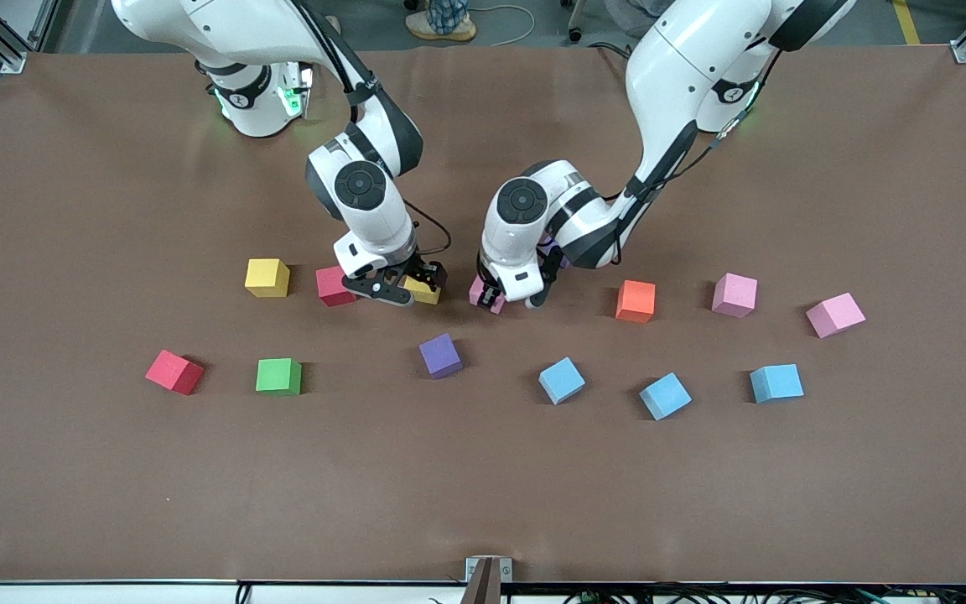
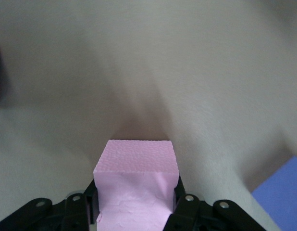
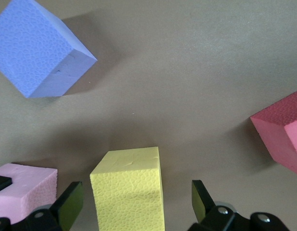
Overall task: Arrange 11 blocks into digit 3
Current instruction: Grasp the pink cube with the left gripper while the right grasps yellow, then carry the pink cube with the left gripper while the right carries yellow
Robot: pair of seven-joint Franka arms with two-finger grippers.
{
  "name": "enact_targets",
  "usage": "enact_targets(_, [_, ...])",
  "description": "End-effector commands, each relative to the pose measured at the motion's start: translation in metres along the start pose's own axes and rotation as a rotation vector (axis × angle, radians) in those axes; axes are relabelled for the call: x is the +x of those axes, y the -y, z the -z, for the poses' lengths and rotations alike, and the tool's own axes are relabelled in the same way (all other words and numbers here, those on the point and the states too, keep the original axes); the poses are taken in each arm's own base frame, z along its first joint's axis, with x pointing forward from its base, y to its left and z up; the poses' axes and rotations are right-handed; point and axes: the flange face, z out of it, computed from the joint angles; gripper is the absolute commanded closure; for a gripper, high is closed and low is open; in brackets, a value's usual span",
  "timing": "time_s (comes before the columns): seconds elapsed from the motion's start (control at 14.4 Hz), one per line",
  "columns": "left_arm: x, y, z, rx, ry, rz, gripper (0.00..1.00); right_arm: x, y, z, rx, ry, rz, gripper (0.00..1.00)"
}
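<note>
My left gripper (image 1: 490, 298) (image 2: 136, 197) is closing on a pink block (image 1: 480, 294) (image 2: 136, 159) that rests on the table, its fingers at the block's two sides. My right gripper (image 1: 418, 285) (image 3: 136, 202) stands open around a yellow block (image 1: 426, 293) (image 3: 129, 187), with a gap on each side. A red block (image 1: 334, 286) (image 3: 283, 130) lies beside it, toward the right arm's end. The purple block (image 1: 439, 355) (image 3: 40, 48) lies nearer the front camera. The blocks lie apart in two loose rows; no digit 3 is in view.
In the row with the grippers lie a second yellow block (image 1: 267, 278), an orange one (image 1: 636, 300) and two pink ones (image 1: 734, 294) (image 1: 835, 315). The nearer row holds a red block (image 1: 174, 372), a green one (image 1: 278, 376) and three light blue ones (image 1: 561, 380) (image 1: 665, 396) (image 1: 776, 382).
</note>
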Motion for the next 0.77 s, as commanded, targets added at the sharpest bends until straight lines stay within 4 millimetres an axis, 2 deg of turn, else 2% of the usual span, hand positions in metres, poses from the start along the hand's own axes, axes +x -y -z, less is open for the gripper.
enact_targets(0.0, [-0.009,0.018,0.022,-0.001,-0.031,-0.193,0.67,-0.004,0.001,-0.006,-0.004,-0.005,-0.017,0.0])
enact_targets(0.14, [-0.019,0.048,0.026,0.031,-0.039,-0.382,0.67,-0.003,0.002,-0.013,0.011,-0.017,-0.017,0.0])
enact_targets(0.21, [-0.019,0.056,0.028,0.04,-0.046,-0.442,0.67,-0.003,0.002,-0.017,0.01,-0.016,-0.018,0.0])
enact_targets(0.42, [-0.033,0.077,0.036,0.054,-0.041,-0.69,0.67,-0.009,0.005,-0.021,0.007,-0.014,-0.016,0.0])
enact_targets(0.7, [-0.053,0.098,0.025,0.086,-0.01,-0.935,0.66,-0.016,0.008,-0.022,0.004,-0.01,-0.03,0.0])
